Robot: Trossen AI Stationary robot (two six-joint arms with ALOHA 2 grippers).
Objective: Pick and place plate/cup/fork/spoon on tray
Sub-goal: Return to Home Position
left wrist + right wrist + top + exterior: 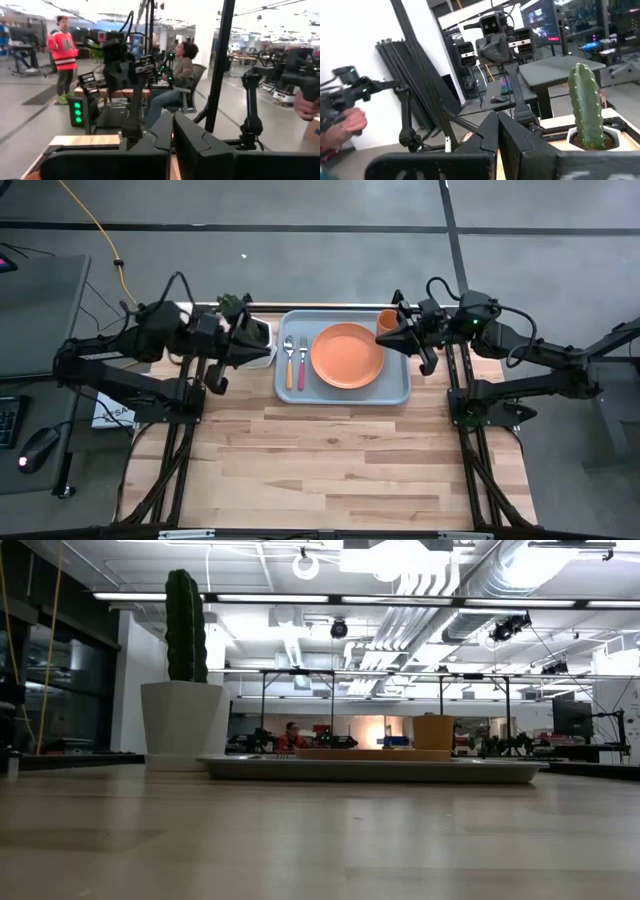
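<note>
The pale blue-grey tray lies at the table's far middle. On it lie the orange plate, the orange-handled spoon, the pink-handled fork to the plate's left, and the small orange cup upright in the far right corner. The low view shows the tray, the plate and the cup. My left gripper hovers left of the tray, over the cactus pot, shut and empty. My right gripper hovers at the tray's right end next to the cup, shut and empty.
A white pot with a green cactus stands just left of the tray and also shows in the right wrist view. The table's near half is bare wood. People show in the room beyond the table.
</note>
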